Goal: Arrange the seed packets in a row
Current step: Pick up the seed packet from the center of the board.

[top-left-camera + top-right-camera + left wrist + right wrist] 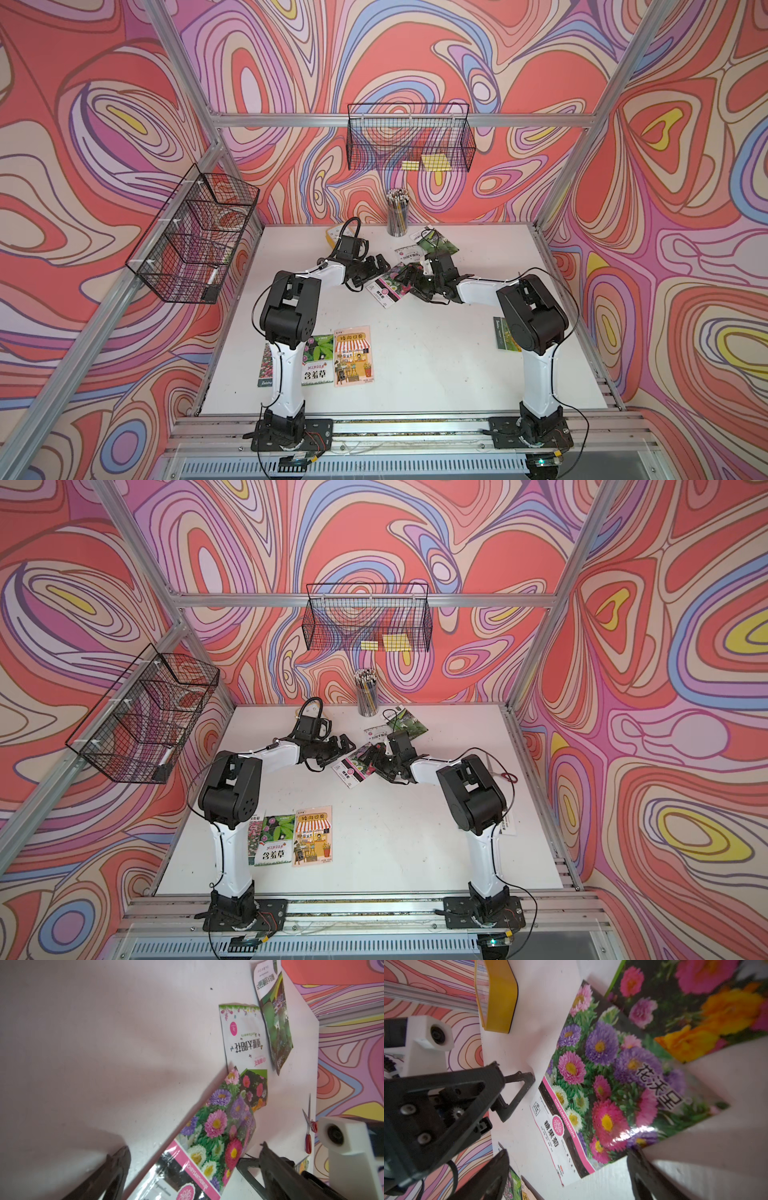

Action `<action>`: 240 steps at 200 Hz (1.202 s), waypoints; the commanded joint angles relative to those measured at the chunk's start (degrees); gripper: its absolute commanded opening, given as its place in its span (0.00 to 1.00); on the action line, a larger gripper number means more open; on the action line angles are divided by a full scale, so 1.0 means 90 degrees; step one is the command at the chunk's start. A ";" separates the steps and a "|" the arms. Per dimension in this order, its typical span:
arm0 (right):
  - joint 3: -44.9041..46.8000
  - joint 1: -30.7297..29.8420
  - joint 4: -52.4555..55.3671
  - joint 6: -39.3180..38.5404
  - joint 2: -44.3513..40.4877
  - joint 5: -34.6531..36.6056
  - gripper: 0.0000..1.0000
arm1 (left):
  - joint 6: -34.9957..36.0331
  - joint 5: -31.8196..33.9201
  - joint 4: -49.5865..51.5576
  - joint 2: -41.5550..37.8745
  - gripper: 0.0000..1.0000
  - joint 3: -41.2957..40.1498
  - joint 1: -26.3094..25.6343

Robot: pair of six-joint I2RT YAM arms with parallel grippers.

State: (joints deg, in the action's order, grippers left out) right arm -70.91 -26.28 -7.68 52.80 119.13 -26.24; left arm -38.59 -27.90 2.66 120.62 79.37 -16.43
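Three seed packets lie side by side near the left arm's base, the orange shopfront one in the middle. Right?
No. The orange shopfront packet lies at the end farthest from the left arm. The green-leaf packet is in the middle, and the flower-field packet is partly behind the arm. Both top views show it.

Walled on three sides in a swirling print of coral, lilac, blue and yellow. Braced by a pale aluminium frame across the back and down the corners. Hung at the back with a black wire basket holding yellow sticky-note pads, and on a side wall with a second wire basket. Floored by a white desk, lightly speckled, evenly lit, edged in front with a slotted metal rail.
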 commanded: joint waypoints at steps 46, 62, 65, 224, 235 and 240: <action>0.0396 0.0052 -0.0645 0.0625 0.0327 -0.0070 0.68 | -0.1161 -0.1208 -0.1320 0.0000 0.90 -0.1452 -0.0233; 0.0431 0.0060 -0.0724 0.0672 0.0322 -0.0097 0.62 | -0.1211 -0.1213 -0.1389 -0.0087 0.88 -0.1547 -0.0343; 0.0444 0.0069 -0.0757 0.0682 0.0316 -0.0099 0.61 | -0.1210 -0.1192 -0.1390 -0.0104 0.88 -0.1561 -0.0351; 0.2078 0.0577 -0.1383 -0.0635 -0.1384 -0.1171 0.00 | -0.0862 -0.0754 -0.0740 -0.1690 0.86 -0.2372 -0.0403; 0.2429 0.0562 -0.1333 -0.0772 -0.1792 -0.1335 0.00 | -0.0804 -0.0651 -0.0629 -0.1979 0.86 -0.2502 -0.0411; 0.2599 0.0545 -0.1282 -0.0824 -0.2001 -0.1372 0.00 | -0.0782 -0.0587 -0.0592 -0.2130 0.86 -0.2567 -0.0403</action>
State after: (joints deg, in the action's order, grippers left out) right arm -52.40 -21.04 -18.02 50.33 108.40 -34.06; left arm -47.55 -35.83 -6.90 107.55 58.15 -19.94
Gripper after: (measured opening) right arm 0.039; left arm 0.864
